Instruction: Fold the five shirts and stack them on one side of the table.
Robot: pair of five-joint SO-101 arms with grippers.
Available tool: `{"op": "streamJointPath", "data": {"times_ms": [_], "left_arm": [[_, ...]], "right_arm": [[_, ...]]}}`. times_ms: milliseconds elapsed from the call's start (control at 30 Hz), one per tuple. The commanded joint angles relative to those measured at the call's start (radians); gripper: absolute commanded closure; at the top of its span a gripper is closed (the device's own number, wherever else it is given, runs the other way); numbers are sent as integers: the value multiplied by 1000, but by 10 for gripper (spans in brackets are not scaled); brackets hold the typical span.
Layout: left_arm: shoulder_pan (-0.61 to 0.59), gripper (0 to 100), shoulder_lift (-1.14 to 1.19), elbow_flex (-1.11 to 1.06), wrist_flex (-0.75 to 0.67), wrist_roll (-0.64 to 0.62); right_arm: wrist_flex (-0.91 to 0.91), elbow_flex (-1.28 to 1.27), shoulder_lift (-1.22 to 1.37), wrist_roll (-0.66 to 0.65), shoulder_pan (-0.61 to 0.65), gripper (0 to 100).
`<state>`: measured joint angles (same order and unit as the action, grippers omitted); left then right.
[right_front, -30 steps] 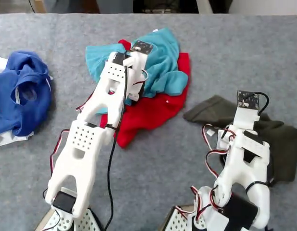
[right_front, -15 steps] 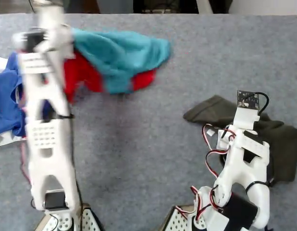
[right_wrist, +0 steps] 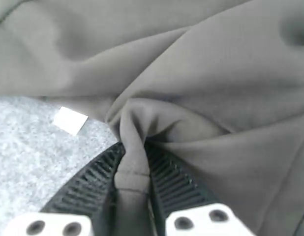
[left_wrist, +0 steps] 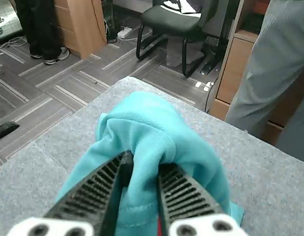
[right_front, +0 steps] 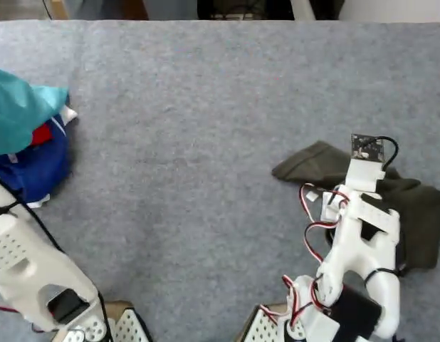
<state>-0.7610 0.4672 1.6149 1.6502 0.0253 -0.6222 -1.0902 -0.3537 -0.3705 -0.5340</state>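
Observation:
My left gripper (left_wrist: 139, 169) is shut on a fold of the teal shirt (left_wrist: 157, 142), with a sliver of the red shirt (left_wrist: 158, 227) between the fingers below. From above, the teal shirt (right_front: 21, 114) and a bit of the red shirt (right_front: 40, 134) hang at the table's far left edge over the blue shirt (right_front: 35, 164). The left arm's base (right_front: 35, 271) stands at the lower left. My right gripper (right_wrist: 135, 169) is shut on a fold of the dark olive shirt (right_wrist: 201, 88). That olive shirt (right_front: 419, 206) lies crumpled at the right, under the right arm (right_front: 359, 235).
The grey felt table (right_front: 206, 142) stretches open between the two piles. A white tag (right_wrist: 70, 120) sticks out from the olive shirt. Something white (right_front: 35, 204) peeks from under the blue shirt. Beyond the table stand a chair (left_wrist: 184, 19) and a person's grey trousers (left_wrist: 280, 73).
The left arm swung from the table's middle to the far left edge, dragging the teal and red shirts over the blue one. The right arm has not moved.

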Motion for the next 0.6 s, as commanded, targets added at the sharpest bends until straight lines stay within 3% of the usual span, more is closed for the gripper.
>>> {"op": "streamJointPath", "data": {"times_ms": [0,100,167,233,333,467,567], "left_arm": [[62,970,-28,-13,63,-3],[142,955,41,-119,97,32],[170,891,106,-214,98,41],[177,823,167,-306,103,-6],[174,798,222,-386,109,-91],[199,797,157,-410,114,-158],[288,795,15,-512,114,-158]], "right_arm": [[12,-2,-1,6,15,984],[12,-2,-1,5,15,984],[12,-2,1,3,15,984],[12,1,4,3,15,984],[12,-1,2,0,15,984],[11,-4,1,6,15,984],[11,-2,2,6,15,984]]}}
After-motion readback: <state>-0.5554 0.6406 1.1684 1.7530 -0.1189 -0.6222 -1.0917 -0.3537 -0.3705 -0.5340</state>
